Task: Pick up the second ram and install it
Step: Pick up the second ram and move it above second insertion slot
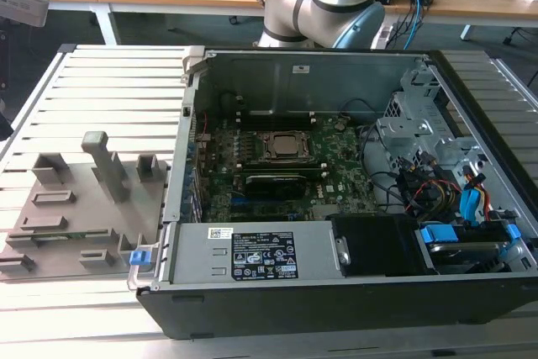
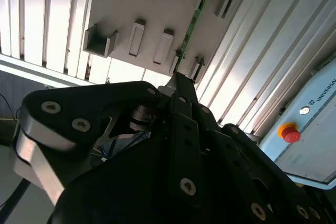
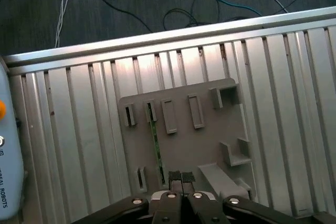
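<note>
Above the grey holder [image 3: 207,145], the claw [image 3: 180,178] hangs closed, empty, near the slotted second ram [image 3: 155,148].

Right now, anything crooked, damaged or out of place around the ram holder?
Nothing stands out. The second ram stands on edge in its slot on the grey holder tray, in line with the slot and not leaning. The gripper hangs near the stick's end, shut and holding nothing.

Slatted table [image 1: 109,81] bears grey holder plate [image 1: 109,212] and computer case [image 1: 336,308].
</note>
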`<state>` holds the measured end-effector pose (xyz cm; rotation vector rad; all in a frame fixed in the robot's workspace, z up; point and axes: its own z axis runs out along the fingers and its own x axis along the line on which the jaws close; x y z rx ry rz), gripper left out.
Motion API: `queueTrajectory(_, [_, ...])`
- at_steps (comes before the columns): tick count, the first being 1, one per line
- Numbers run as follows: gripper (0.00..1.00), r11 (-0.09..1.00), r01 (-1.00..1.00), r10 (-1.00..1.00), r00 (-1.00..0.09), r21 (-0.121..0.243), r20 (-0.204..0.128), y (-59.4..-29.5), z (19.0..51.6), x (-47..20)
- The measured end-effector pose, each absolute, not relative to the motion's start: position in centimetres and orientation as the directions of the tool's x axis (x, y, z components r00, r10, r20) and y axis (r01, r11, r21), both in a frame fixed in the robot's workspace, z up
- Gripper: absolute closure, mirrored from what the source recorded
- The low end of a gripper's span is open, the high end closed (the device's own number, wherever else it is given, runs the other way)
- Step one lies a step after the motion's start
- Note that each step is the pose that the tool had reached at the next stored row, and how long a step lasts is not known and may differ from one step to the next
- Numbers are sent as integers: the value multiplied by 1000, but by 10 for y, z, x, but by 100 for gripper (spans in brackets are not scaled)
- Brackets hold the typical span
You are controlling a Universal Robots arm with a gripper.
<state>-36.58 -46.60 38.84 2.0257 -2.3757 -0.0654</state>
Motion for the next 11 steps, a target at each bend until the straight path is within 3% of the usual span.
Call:
queueTrajectory(3, [89,158,-987,-987,-158,44,-13,-466,388,-366])
queueTrajectory(4, [83,158,-987,-987,-158,44,-13,-466,388,-366])
queueTrajectory(5, [70,158,-987,-987,-158,44,-13,-466,388,-366])
queueTrajectory(6, [70,158,-987,-987,-158,44,-13,-466,388,-366])
queueTrajectory(7, [64,158,-987,-987,-158,44,-13,-466,388,-366])
queueTrajectory(11, [64,158,-987,-987,-158,44,-13,-466,385,-366])
